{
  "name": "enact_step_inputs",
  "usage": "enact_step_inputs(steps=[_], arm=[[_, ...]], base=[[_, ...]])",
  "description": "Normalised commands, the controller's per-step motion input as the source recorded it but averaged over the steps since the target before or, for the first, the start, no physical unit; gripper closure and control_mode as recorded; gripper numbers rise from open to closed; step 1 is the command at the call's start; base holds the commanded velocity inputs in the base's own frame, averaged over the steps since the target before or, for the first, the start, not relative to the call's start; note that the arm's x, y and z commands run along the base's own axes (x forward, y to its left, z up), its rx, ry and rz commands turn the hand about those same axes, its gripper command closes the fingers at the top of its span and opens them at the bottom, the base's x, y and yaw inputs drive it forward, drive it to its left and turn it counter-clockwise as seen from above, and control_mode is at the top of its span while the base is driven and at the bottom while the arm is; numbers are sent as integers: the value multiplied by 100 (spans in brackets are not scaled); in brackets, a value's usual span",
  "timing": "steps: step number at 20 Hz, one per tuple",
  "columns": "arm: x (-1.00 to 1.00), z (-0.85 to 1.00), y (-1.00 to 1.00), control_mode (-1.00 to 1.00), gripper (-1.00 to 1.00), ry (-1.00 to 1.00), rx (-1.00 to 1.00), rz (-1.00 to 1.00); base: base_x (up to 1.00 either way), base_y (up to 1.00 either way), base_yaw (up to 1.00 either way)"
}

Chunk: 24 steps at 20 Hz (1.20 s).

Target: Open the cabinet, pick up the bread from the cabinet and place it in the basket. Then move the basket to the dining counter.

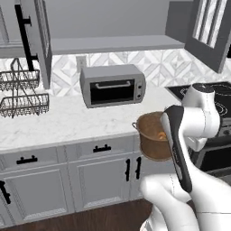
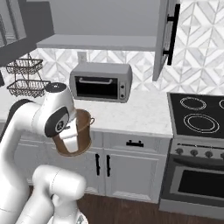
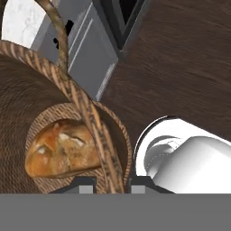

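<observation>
Left base view: basket (image 1: 152, 137) lifted off worktop (image 1: 67, 119), hanging past its front edge beside arm; cabinet (image 1: 34, 38) door swung open.
Right base view: basket (image 2: 78, 133) tilted, in front of drawers.
Hand view: gripper (image 3: 109, 184) fingers pinched on basket (image 3: 97, 124) rim; bread (image 3: 61, 153) on basket bottom; floor (image 3: 180, 58) beyond

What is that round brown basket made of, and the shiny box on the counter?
The round brown woven basket looks like wicker: crossing strands show on its wall and rim, matte. The silver toaster oven looks like brushed metal with a dark glass door, though it is rendered, so that is uncertain.
</observation>
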Motion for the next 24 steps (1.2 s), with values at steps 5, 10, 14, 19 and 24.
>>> enact_step_inputs(steps=[5, 10, 14, 19, 24], arm=[[0, 0, 0, 100, 100, 0, 0, 0], [0, 0, 0, 100, 100, 0, 0, 0], [0, 0, 0, 100, 100, 0, 0, 0], [0, 0, 0, 100, 100, 0, 0, 0], [0, 0, 0, 100, 100, 0, 0, 0]], base=[[-56, -21, -52], [0, -9, -97], [0, -3, -100], [0, -3, -100], [0, -9, -99]])
